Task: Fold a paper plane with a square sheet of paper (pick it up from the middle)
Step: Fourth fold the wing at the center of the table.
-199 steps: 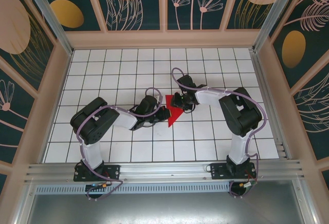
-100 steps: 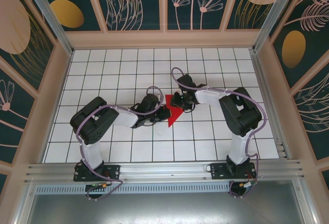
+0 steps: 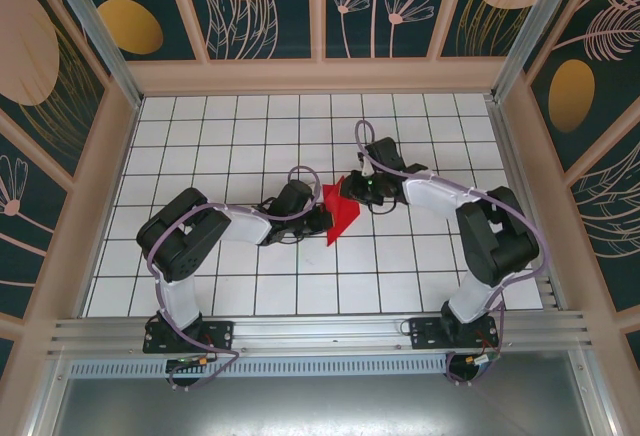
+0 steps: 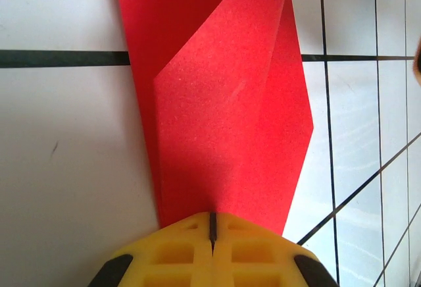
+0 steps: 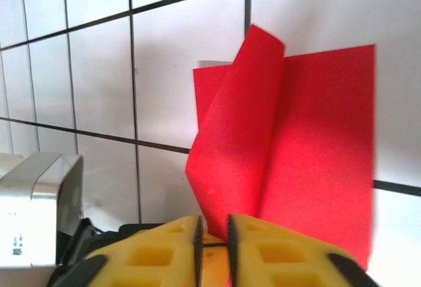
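At mid-table, red paper (image 3: 340,218) between claws — left claw (image 4: 212,221) clamped on its edge, right claw (image 5: 214,226) nearly closed, grip unclear.

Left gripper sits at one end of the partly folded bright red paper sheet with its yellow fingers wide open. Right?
Not open. The left wrist view shows the left gripper with its yellow fingers pressed together, shut on the end of the partly folded bright red paper sheet. The rest holds: it does sit at one end of the sheet.
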{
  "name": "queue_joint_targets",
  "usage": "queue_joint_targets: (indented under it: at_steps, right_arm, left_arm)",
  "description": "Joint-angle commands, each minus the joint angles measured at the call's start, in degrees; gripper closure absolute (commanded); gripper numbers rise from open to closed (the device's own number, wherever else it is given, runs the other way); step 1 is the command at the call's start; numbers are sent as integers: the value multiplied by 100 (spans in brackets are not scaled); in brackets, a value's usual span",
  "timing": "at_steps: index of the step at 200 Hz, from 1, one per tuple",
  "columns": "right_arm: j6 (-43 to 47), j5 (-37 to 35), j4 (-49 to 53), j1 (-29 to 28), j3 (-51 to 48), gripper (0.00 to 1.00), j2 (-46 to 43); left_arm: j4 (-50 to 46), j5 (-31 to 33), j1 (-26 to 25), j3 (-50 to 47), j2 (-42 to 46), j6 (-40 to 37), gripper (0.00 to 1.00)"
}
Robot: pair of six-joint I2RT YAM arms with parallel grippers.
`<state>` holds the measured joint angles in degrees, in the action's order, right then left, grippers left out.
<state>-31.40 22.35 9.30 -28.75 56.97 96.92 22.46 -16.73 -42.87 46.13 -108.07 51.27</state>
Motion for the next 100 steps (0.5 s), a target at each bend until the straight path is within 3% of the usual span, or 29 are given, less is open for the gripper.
queue_joint_targets:
  at_steps: [1, 100]
  right_arm:
    - [277, 370, -296, -38, -235, 86, 158]
    - [507, 778, -643, -139, -222, 92, 890]
  left_arm:
    - [-1107, 655, -68, -141, -715, -245, 100]
    - [-1112, 688, -83, -112, -671, -265, 100]
